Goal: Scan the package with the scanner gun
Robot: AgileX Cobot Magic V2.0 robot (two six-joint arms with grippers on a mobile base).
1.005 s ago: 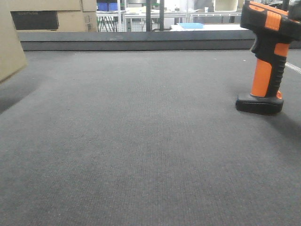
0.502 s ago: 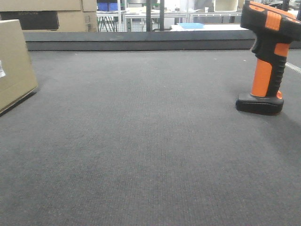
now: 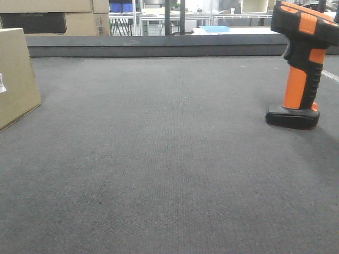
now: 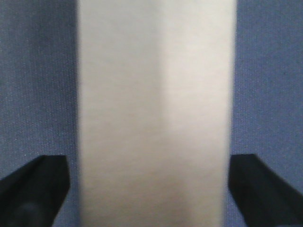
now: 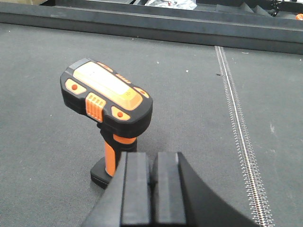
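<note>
Front view: a tan box [image 3: 16,76] sits at the 9 o'clock edge of the dark mat [image 3: 169,169], a scrap of white label showing on its near face, while the scanner [image 3: 301,63] stands upright on its black foot at 3 o'clock, well apart from the box; neither arm shows here. Left wrist view: the box fills the middle of the frame, blurred, with the left gripper [image 4: 150,189] spread wide, one dark finger [image 4: 35,187] at 8 o'clock and the other at 4 o'clock, flanking the box but not touching it. Right wrist view: the scanner stands at 10 o'clock on the mat, untouched, and the right gripper [image 5: 150,182] hangs just in front of it with its pads pressed together. The step in hand appears to be setting out the box. Next, the right gripper likely needs to part, take the orange handle and aim the scanner's nose at the label.
</note>
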